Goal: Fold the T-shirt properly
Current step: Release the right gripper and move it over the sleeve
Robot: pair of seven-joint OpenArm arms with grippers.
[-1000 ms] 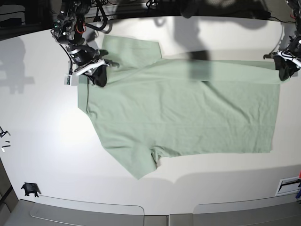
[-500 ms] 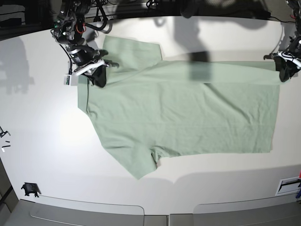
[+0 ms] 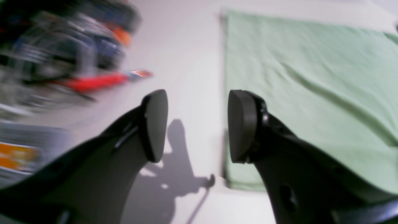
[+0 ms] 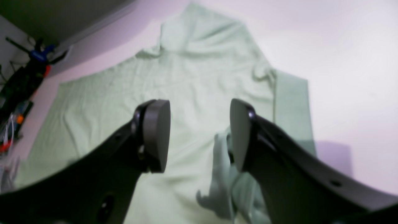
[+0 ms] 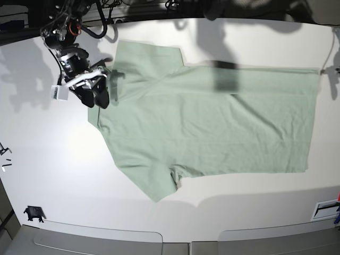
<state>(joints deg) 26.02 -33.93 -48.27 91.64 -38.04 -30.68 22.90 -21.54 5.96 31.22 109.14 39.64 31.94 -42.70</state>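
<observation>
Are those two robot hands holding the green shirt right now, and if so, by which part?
Neither holds anything. The left hand is open over bare table beside the T-shirt edge. The right hand is open above the shirt, with nothing pinched between its pads.

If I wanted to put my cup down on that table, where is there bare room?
Bare table lies left of the T-shirt, and a strip runs between its lower edge and the table's near rim. The far-left corner is crowded by the right pincer.
</observation>
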